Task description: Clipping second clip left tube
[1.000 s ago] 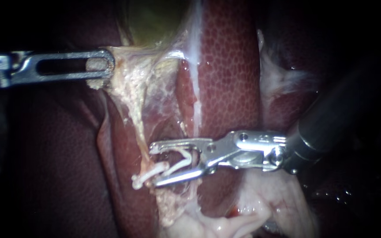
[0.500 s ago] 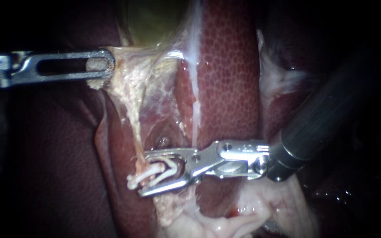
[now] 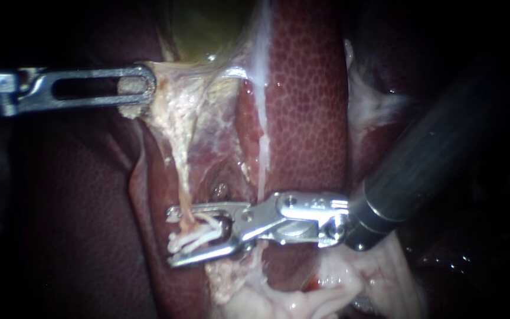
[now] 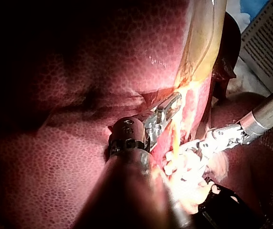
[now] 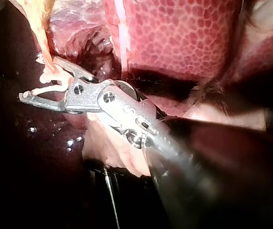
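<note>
My left instrument (image 3: 134,88) is shut on pale tissue at the base of the greenish gallbladder (image 3: 208,29) and holds it taut; in the left wrist view its jaws (image 4: 167,112) grip the same fold. A thin pale tube (image 3: 183,195) runs down from there. A white clip (image 3: 184,241) sits across its lower end. My right instrument (image 3: 172,236) comes in from the right with its jaws apart, holding a second white clip (image 3: 218,225). They straddle the tube at the seated clip. In the right wrist view those jaws (image 5: 36,81) reach the tube (image 5: 43,28).
Mottled red liver (image 3: 308,106) lies behind and to the right of the tube, with darker liver (image 3: 78,224) on the left. Pale fatty tissue (image 3: 302,295) bunches under the right instrument's shaft. A small dark pit (image 3: 218,189) shows just above its upper jaw.
My right instrument has slid left, and its jaws, with their clip, now reach around the tube and past it. The seated clip has shifted slightly. The left instrument has held still.
</note>
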Motion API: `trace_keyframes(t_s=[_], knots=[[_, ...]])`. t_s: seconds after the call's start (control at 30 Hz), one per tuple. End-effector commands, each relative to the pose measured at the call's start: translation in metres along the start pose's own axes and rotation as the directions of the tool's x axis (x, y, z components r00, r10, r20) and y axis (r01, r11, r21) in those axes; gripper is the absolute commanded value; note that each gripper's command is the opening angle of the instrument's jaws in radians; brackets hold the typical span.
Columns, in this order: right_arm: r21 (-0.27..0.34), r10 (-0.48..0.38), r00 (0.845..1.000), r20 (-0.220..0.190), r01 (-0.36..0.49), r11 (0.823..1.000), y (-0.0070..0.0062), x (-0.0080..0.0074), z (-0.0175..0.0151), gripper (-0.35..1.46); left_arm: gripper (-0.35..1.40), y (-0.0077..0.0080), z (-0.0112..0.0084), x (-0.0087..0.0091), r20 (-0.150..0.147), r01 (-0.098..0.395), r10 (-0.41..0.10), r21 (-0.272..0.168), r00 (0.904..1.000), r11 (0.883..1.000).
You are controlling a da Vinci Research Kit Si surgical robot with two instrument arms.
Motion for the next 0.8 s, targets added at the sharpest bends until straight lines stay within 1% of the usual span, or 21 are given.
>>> trace_keyframes(t_s=[0.03, 0.4, 0.67, 0.8], knots=[[0.003, 0.0, 1.0, 0.001, 0.0, 1.0, 0.0, -0.0002, 0.0002, 0.51, -0.35, 0.0, 0.0, 0.0, 0.002, 0.0, 0.0, -0.003, 1.0, 1.0], [0.007, 0.013, 1.0, 0.006, -0.013, 1.0, 0.0001, -0.0015, 0.002, 0.5, -0.35, -0.0001, 0.0002, 0.0001, 0.001, 0.0, 0.0, -0.002, 1.0, 1.0], [0.007, 0.013, 1.0, 0.006, -0.013, 1.0, 0.0002, -0.0015, 0.002, 0.46, -0.35, -0.0001, 0.0002, 0.0001, 0.001, 0.0, 0.0, -0.002, 1.0, 1.0], [0.007, 0.02, 1.0, 0.006, -0.02, 1.0, 0.0004, -0.0016, 0.0018, 0.38, -0.35, -0.0001, 0.0002, 0.0001, 0.001, 0.0, 0.0, -0.002, 1.0, 1.0]])
